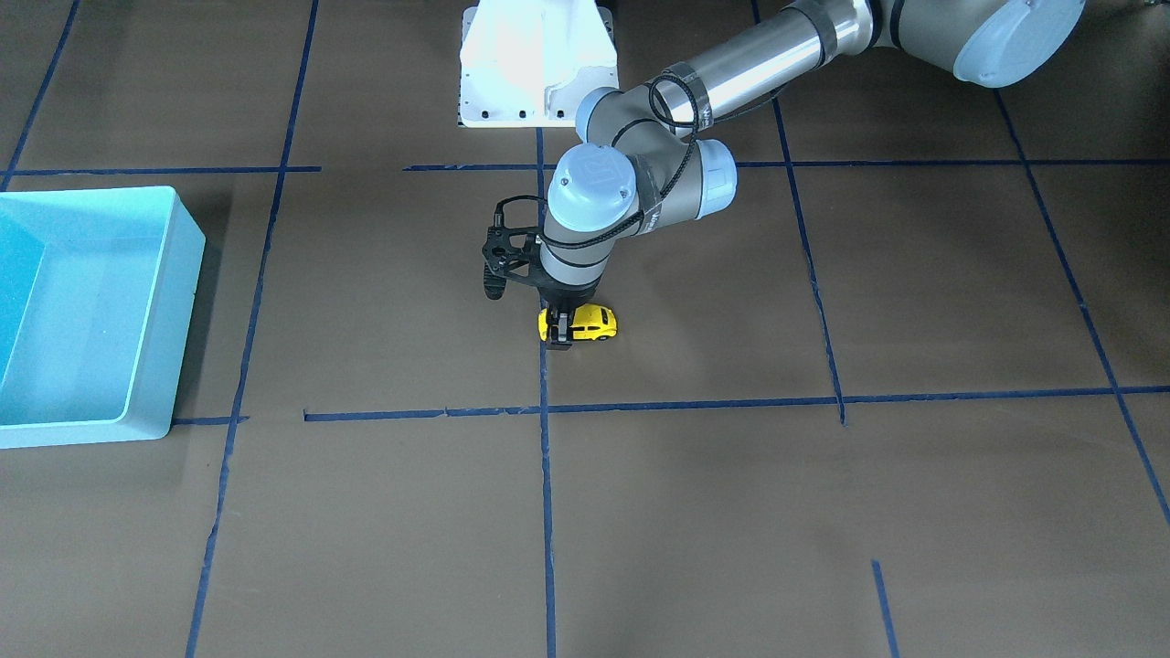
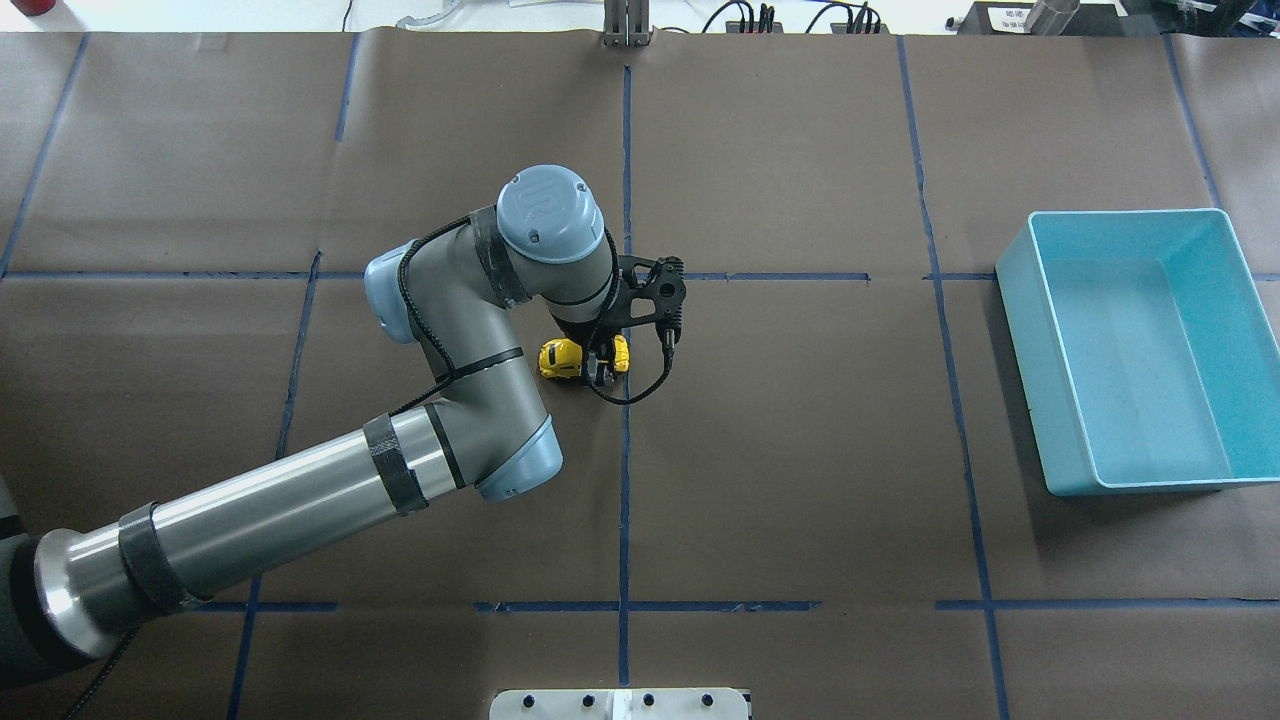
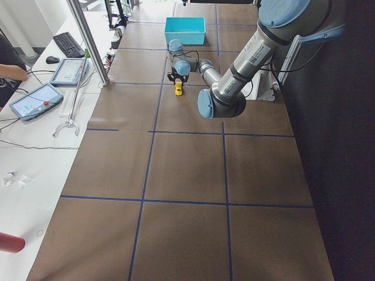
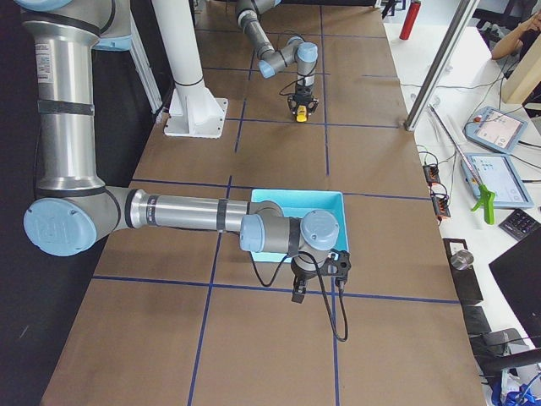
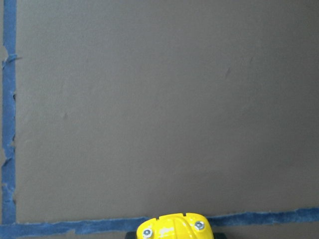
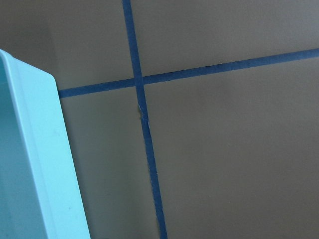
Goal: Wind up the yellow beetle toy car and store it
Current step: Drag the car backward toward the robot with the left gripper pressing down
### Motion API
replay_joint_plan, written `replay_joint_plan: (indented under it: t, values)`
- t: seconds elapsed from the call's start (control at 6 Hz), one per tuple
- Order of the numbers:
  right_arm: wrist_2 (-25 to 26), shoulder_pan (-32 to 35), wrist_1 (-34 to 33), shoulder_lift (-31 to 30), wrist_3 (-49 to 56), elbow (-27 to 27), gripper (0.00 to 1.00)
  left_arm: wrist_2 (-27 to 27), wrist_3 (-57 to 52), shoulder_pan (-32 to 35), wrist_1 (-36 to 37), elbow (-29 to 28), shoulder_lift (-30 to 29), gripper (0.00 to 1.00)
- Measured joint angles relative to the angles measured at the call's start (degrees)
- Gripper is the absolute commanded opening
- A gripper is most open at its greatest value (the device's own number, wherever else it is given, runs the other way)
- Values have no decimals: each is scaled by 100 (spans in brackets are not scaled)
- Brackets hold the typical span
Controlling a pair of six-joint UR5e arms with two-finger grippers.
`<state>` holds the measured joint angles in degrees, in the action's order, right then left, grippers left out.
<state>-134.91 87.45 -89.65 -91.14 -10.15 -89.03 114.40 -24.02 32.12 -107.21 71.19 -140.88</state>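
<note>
Left end effector (image 1: 558, 331) points straight down w/ fingers clamped across one end of the yellow beetle toy car (image 1: 596, 322), which sits wheels-down on the counter (image 1: 731, 512) by the centre tape line. This low grip prob. lets the wheels drag for winding. The light blue bin (image 2: 1021, 370) stands well apart. Right end effector (image 4: 297, 293) hangs beside it; open or closed, can't tell.
</note>
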Motion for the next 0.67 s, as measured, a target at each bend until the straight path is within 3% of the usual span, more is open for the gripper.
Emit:
replay_joint_plan:
  t: [0.67]
  values:
    - [0, -7, 0, 0, -4, 0, 100, 302, -109, 128, -222, 122, 332, 0]
